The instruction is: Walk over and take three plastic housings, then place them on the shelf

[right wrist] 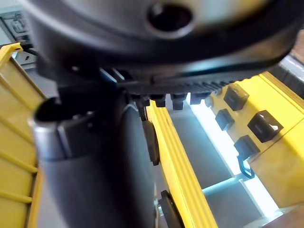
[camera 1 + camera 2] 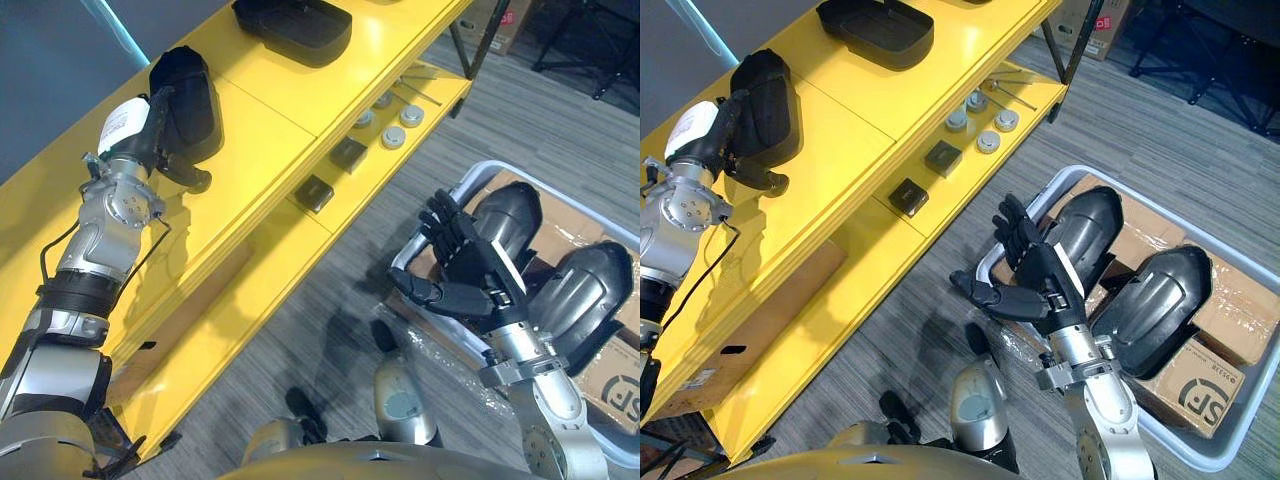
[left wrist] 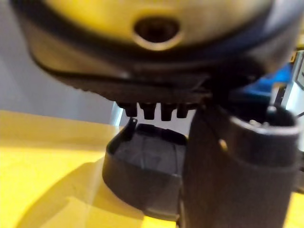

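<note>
The left robot hand, fingers spread, meets a housing near the shelf's back edge while the right robot hand hangs spread, empty, over the bin's spare housings, so withdrawing could snag and topple it.

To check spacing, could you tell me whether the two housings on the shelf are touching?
Apart: left eye view shows bare shelf between near housing and far housing.
</note>
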